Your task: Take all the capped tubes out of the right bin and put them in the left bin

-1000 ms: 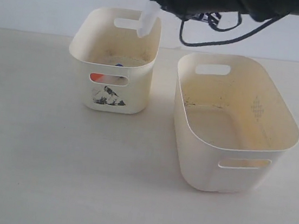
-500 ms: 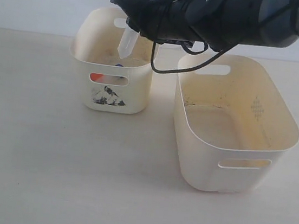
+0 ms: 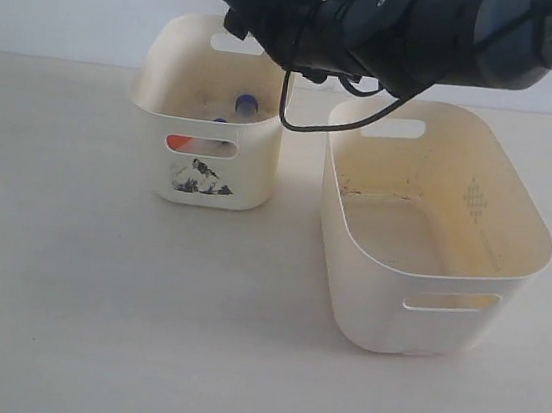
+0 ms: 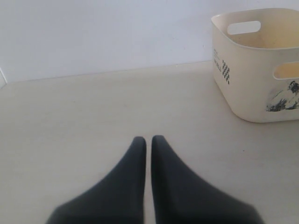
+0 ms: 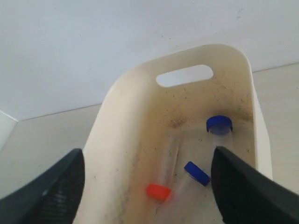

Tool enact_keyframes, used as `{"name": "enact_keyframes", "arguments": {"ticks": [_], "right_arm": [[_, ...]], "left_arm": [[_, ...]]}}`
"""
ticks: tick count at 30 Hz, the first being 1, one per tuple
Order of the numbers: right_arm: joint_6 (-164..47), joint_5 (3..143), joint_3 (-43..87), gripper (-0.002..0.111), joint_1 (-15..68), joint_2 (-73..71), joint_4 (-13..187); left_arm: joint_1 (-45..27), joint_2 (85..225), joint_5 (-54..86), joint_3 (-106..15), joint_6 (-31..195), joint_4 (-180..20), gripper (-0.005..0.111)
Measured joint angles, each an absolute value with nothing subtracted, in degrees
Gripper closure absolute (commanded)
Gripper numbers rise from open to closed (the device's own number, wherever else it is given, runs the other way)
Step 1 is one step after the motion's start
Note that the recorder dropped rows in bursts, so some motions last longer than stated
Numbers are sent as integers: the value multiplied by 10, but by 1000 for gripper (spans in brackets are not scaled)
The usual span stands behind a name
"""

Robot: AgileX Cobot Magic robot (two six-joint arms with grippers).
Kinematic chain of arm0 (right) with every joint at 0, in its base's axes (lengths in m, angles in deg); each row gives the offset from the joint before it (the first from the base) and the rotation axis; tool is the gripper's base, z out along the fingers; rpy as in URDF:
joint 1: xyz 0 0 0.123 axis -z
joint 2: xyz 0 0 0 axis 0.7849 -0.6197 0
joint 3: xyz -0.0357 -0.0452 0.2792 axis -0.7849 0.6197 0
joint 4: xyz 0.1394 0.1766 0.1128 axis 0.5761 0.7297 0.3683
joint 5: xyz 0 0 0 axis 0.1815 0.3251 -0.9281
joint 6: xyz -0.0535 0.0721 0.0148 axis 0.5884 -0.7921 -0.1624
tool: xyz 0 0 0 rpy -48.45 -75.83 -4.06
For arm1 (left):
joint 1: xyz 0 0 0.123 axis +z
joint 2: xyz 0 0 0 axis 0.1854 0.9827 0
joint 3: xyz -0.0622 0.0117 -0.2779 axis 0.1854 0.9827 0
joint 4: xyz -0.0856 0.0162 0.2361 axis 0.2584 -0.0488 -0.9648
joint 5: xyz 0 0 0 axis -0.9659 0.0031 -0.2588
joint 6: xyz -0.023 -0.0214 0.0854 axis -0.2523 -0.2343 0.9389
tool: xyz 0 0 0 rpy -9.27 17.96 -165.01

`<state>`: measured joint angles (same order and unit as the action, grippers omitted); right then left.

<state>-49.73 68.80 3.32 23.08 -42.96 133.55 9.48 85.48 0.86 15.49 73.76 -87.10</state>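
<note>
The left bin (image 3: 200,172), small and cream with a picture sticker, holds capped tubes. In the right wrist view I see three in the left bin (image 5: 140,116): a blue-capped tube (image 5: 219,125) against the far wall, a second blue-capped one (image 5: 196,172) and a red-capped one (image 5: 158,192). My right gripper (image 5: 148,156) hangs open above them with nothing between its fingers, and it shows above the bin's back rim (image 3: 232,5). The right bin (image 3: 413,319) shows no tube inside. My left gripper (image 4: 148,140) is shut and empty, well above the table, apart from the left bin (image 4: 252,79).
The right arm (image 3: 429,29) and its cable reach across above both bins. The two bins stand side by side on a pale table (image 3: 93,305). A white wall runs behind.
The tube that hung from my right gripper over the left bin has dropped into it. The gripper has opened and stays above the bin.
</note>
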Motion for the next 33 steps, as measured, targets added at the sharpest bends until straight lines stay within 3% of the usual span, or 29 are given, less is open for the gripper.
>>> {"name": "enact_keyframes", "arguments": {"ticks": [4, 15, 25, 33], "right_arm": [[-496, 685, 33, 52, 231, -427, 1335], [-367, 740, 33, 108, 231, -321, 1333], [-317, 941, 43, 108, 231, -286, 1320], [-337, 999, 164, 108, 231, -221, 1315]], "left_arm": [[95, 855, 9, 155, 738, -871, 102], [95, 855, 9, 155, 738, -871, 102], [95, 855, 9, 155, 738, -871, 102], [95, 855, 9, 155, 738, -871, 102]]}}
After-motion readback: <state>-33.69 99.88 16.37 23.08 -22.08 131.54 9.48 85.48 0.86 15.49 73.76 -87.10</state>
